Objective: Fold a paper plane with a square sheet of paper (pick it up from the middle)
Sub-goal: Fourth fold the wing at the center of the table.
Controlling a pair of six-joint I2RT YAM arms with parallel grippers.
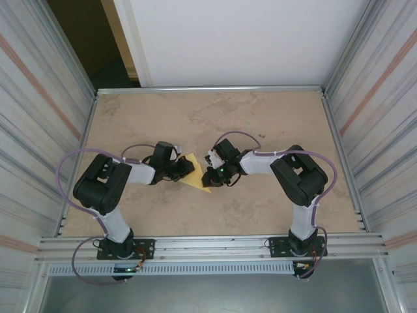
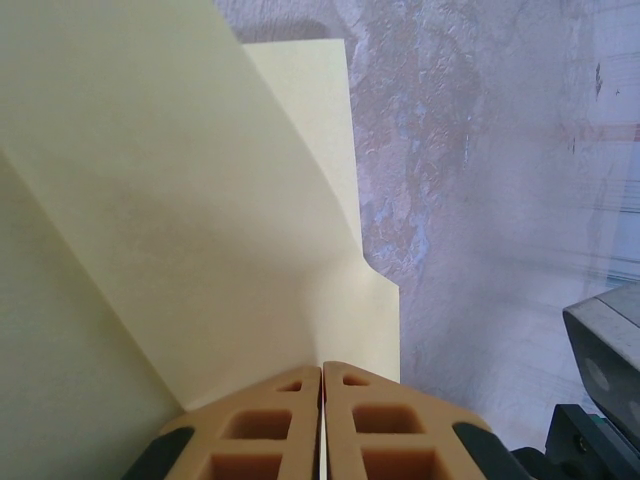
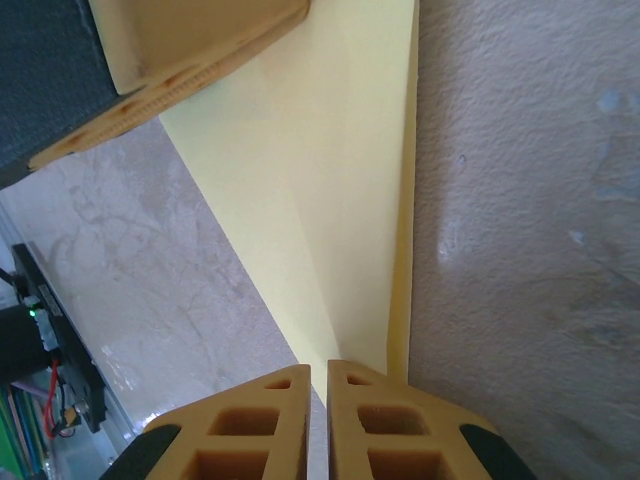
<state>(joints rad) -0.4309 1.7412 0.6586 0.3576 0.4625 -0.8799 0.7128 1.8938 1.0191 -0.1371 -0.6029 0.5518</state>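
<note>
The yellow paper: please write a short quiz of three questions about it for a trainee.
1. True or false: the left gripper is shut on the yellow paper.
2. In the top view, the paper lies: A between the left gripper and the right gripper; B at the far wall; C by the right arm's base.
3. What surface is under the paper?
Key: 1 true; 2 A; 3 the table.

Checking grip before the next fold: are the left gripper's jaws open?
No, the left gripper is shut, its tips meeting on the yellow paper.
</note>
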